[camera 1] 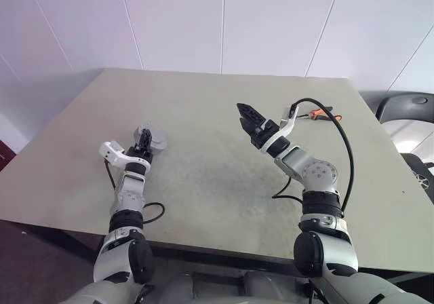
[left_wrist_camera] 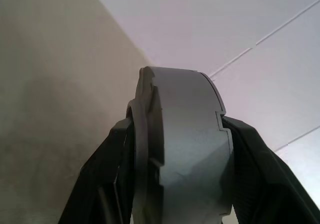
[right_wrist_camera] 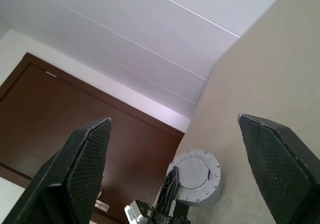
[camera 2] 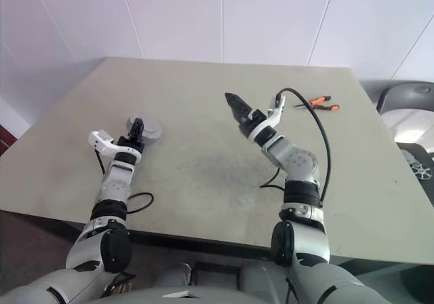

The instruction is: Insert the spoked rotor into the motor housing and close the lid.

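Note:
At the table's left, my left gripper (camera 1: 144, 141) is shut on a round silver-grey casing (camera 1: 154, 140), which I take for the motor housing. Its black fingers (left_wrist_camera: 107, 159) clamp both flat sides of the casing (left_wrist_camera: 185, 149), seen edge-on with a thinner plate against one face. From the right wrist the casing (right_wrist_camera: 196, 176) shows a smooth face with small bolts around its rim; no windings are visible. I cannot tell whether it touches the table. The spoked rotor is out of view. My right gripper (camera 1: 245, 116) hangs open and empty above the table's middle, pointing toward the left one.
Orange-handled pliers (camera 1: 320, 115) lie at the far right of the beige table (camera 1: 203, 182). A black cable (camera 1: 342, 148) loops off my right wrist. A dark chair (camera 1: 407, 107) stands beyond the table's right edge. White wall panels lie behind.

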Controlling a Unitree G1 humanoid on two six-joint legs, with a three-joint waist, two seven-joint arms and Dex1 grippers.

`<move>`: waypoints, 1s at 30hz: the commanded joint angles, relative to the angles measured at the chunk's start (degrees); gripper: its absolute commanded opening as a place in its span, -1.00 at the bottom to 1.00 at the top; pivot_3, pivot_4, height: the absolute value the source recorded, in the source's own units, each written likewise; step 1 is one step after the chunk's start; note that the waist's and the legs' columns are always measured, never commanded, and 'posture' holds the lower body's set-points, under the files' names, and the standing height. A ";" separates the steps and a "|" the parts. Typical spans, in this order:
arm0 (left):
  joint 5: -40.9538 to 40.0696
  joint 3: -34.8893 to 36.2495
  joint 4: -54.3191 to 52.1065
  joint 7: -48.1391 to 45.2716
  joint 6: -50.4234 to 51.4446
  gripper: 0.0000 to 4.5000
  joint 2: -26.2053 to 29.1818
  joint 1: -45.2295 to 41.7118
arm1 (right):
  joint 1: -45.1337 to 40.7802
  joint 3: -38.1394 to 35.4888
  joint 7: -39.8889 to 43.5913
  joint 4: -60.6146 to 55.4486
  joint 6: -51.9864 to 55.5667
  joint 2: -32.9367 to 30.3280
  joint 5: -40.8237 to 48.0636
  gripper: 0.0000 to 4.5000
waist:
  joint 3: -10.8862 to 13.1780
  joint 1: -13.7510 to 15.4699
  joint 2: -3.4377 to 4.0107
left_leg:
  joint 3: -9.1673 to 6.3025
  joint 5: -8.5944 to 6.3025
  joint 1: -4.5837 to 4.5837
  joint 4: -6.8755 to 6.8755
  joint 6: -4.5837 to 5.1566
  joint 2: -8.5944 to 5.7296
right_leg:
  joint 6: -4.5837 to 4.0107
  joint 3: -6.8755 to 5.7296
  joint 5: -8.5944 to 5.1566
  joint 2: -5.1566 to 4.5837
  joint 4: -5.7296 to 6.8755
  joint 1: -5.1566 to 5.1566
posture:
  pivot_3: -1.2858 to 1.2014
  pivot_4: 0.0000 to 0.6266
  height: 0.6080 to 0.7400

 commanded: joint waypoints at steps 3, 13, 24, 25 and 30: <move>-3.55 -0.17 -5.23 -5.15 3.06 -0.08 0.04 -2.94 | -1.03 0.64 1.25 -2.41 -0.41 -0.43 0.20 0.88 | 0.00 -0.05 0.00 | 0.00 0.00 0.00 0.00 0.00 0.00 | 0.00 0.00 0.00 0.00 0.00 0.00 | 0.03 -1.00 1.00; -5.41 3.02 -2.94 -0.73 3.86 -0.08 0.43 -3.66 | -0.91 0.80 1.51 -2.41 -0.49 -0.59 -0.07 0.88 | 0.00 -0.04 0.00 | -0.01 0.00 0.01 0.00 0.00 0.01 | 0.01 0.00 0.00 0.00 0.03 -0.01 | 0.03 -1.00 1.00; -3.18 1.89 0.37 1.23 4.15 -0.08 1.18 -4.05 | -0.89 1.13 1.73 -2.36 -0.43 -0.63 -0.39 0.88 | 0.00 -0.02 0.00 | -0.01 0.00 0.01 0.00 0.00 0.01 | 0.02 0.00 0.01 0.01 0.03 -0.01 | 0.03 -1.00 1.00; -3.14 1.90 0.46 1.19 4.19 -0.08 1.18 -4.08 | -0.89 1.13 1.73 -2.35 -0.41 -0.63 -0.39 0.88 | 0.00 -0.02 0.00 | -0.01 0.00 0.01 0.00 0.00 0.00 | 0.02 0.00 0.01 0.01 0.03 -0.01 | 0.03 -1.00 1.00; -2.86 2.06 0.72 1.24 4.21 -0.08 1.07 -4.06 | -0.77 1.24 1.72 -2.44 -0.25 -0.69 -0.46 0.88 | 0.00 -0.02 0.00 | -0.01 0.00 0.01 0.00 0.00 0.01 | 0.01 0.00 0.01 0.00 0.03 -0.01 | 0.03 -1.00 1.00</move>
